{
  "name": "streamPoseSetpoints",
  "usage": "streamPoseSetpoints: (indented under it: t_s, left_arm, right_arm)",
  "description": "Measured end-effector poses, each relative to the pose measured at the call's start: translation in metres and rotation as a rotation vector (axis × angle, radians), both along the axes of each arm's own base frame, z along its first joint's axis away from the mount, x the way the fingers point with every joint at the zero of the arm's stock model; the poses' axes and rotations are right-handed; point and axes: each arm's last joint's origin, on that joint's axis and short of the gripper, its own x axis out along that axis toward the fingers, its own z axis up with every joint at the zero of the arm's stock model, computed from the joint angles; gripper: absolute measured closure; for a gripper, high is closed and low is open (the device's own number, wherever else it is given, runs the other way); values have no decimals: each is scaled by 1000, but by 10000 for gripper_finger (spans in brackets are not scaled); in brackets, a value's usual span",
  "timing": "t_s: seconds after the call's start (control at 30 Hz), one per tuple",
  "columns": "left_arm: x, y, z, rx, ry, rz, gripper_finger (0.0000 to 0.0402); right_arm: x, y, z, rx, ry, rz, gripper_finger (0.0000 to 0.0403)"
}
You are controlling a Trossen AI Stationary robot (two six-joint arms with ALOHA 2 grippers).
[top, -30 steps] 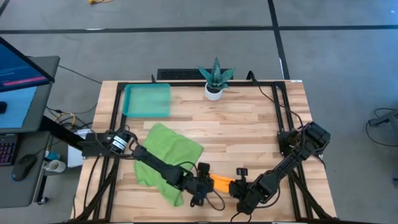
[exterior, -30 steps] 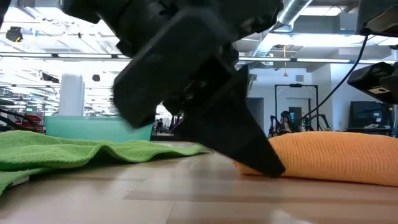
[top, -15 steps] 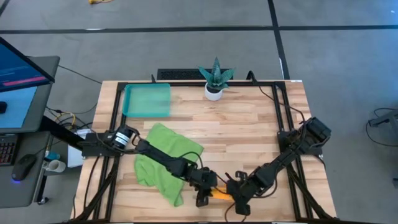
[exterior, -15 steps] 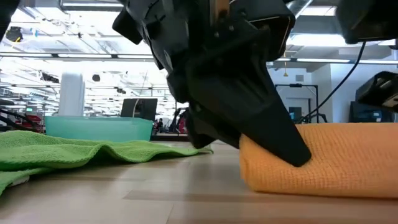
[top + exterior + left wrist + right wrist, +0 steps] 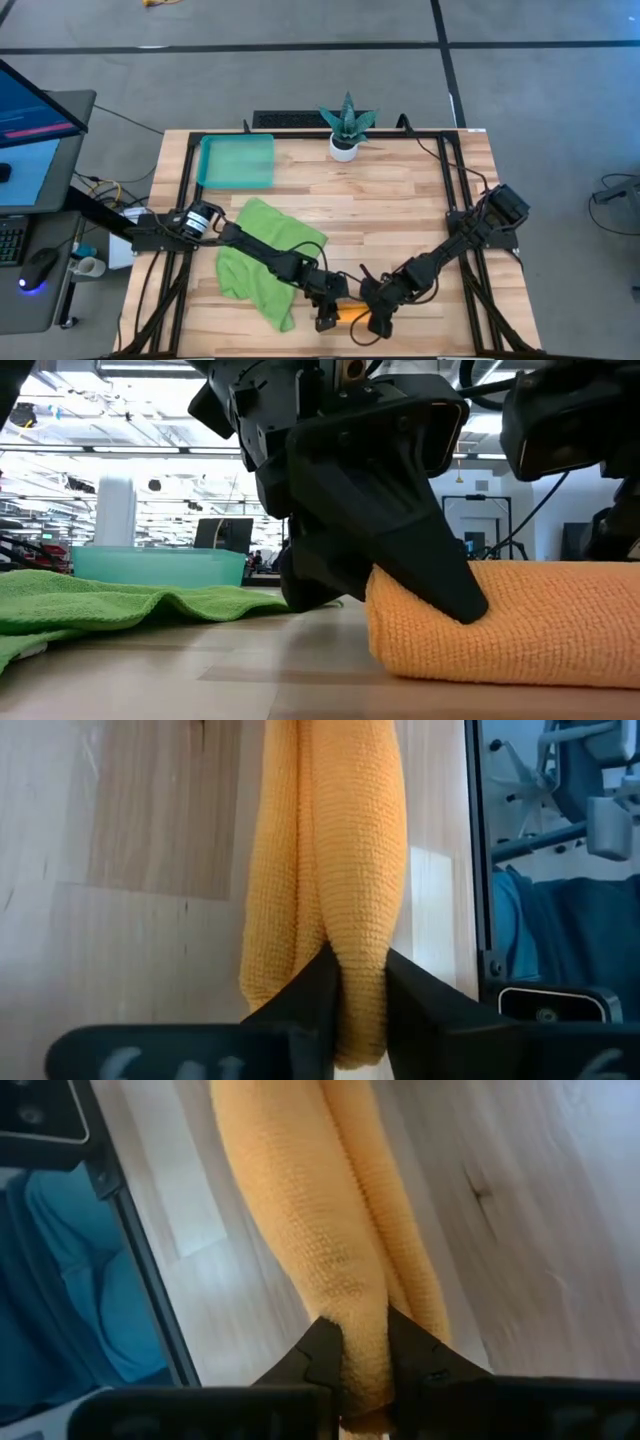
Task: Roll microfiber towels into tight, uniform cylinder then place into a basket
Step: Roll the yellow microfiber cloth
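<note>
Grippers – left (image 5: 358,982) and right (image 5: 362,1342) – each pinch my rolled orange towel (image 5: 500,622); green towel (image 5: 265,255) unrolled, basket (image 5: 236,162) holds nothing yet.

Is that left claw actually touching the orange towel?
Touching. In the left wrist view the left end effector has both fingers pinched on a fold of the orange towel, with no gap.

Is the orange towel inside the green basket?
No, the orange towel lies on the table's near edge, far from the basket.
</note>
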Motion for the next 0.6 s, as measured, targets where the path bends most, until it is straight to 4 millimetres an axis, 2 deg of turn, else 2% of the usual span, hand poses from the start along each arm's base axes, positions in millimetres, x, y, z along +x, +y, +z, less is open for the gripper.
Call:
streamPoseSetpoints:
  t_s: [0.2, 0.6]
  left_arm:
    - [0, 0, 0, 20, -27, -30, 321]
    - [-2, -2, -1, 51, -32, -69, 318]
  right_arm:
    - [2, -5, -1, 1, 16, -37, 346]
    - [3, -5, -1, -13, 11, -46, 346]
